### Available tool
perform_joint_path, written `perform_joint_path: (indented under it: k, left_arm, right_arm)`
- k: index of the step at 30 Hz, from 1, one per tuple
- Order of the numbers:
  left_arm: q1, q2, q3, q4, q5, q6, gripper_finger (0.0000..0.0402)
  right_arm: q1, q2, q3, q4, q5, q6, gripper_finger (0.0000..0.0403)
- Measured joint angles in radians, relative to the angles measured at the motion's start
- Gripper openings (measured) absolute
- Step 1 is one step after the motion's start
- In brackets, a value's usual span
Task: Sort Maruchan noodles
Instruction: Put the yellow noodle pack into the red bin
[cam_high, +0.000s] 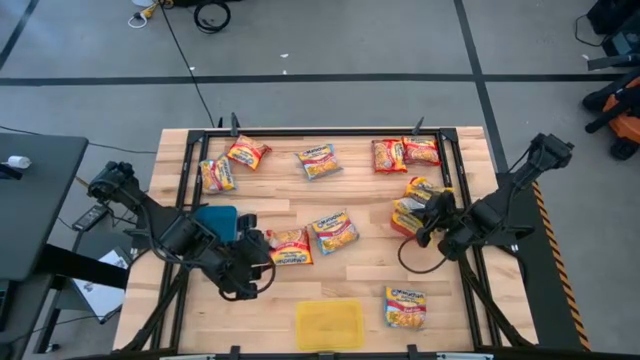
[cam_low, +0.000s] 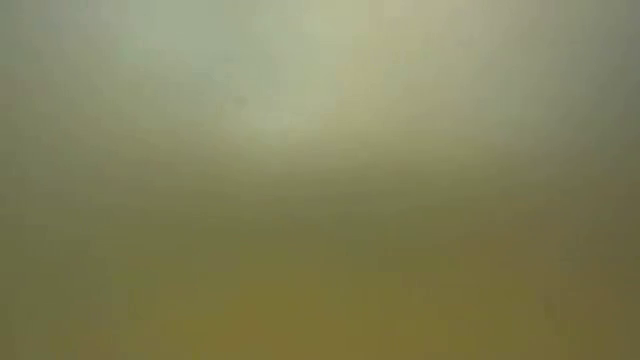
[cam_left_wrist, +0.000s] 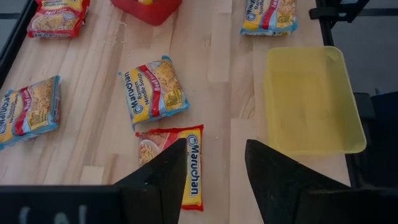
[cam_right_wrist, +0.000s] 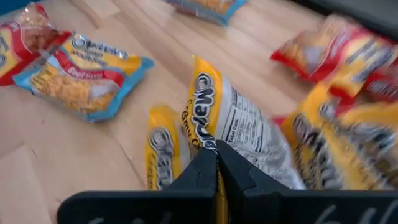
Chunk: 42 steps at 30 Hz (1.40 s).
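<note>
Bare table (cam_high: 370, 270) centre (packets (cam_high: 420, 205) crowding right)

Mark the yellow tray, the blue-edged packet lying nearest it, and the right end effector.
yellow tray (cam_high: 329, 324), high view, bare floor of the tray.
blue-edged Maruchan packet (cam_high: 405, 306), high view, middle of the wrapper.
right end effector (cam_right_wrist: 217, 163), right wrist view, fingertips pinching the edge of a yellow Maruchan packet (cam_right_wrist: 245, 134).

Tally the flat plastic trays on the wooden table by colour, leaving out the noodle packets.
blue flat square plastic tray: 1
yellow flat square plastic tray: 1
red plastic tray, mostly under a heap of packets: 1
Total: 3 trays
</note>
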Motion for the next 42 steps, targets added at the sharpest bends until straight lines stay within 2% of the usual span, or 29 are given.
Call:
perform_joint_path:
  k: [3,6,13,17,23,27,34,42]
  left_arm:
    - [-0.015,0.000,0.000,0.000,-0.008,-0.006,0.0167]
    - [-0.022,0.000,0.000,0.000,-0.008,-0.006,0.0167]
    - [-0.022,0.000,0.000,0.000,-0.012,0.001,0.0167]
    - [-0.020,0.000,0.000,-0.001,-0.022,0.004,0.0167]
    - [-0.020,0.000,0.000,-0.003,-0.025,0.004,0.0167]
    - [-0.020,0.000,0.000,-0.003,-0.024,0.006,0.0167]
    - [-0.016,0.000,0.000,-0.003,-0.061,0.046,0.0167]
    - [-0.013,0.000,0.000,-0.003,-0.060,0.057,0.0167]
  right_arm:
    - [0.025,0.005,-0.054,0.061,-0.001,0.047,0.0003]
    - [0.037,0.005,-0.060,0.049,-0.029,0.063,0.0003]
    - [0.024,0.007,0.041,-0.193,-0.183,0.094,0.0003]
    - [-0.001,0.007,0.099,-0.309,-0.234,0.129,0.0006]
    - [-0.052,0.017,0.107,-0.314,-0.285,0.154,0.0017]
    - [-0.131,0.056,0.109,-0.318,-0.281,0.169,0.0018]
    - [-0.278,0.156,0.112,-0.280,-0.329,0.020,0.0017]
    - [-0.314,0.168,0.194,-0.296,-0.469,-0.154,0.0026]
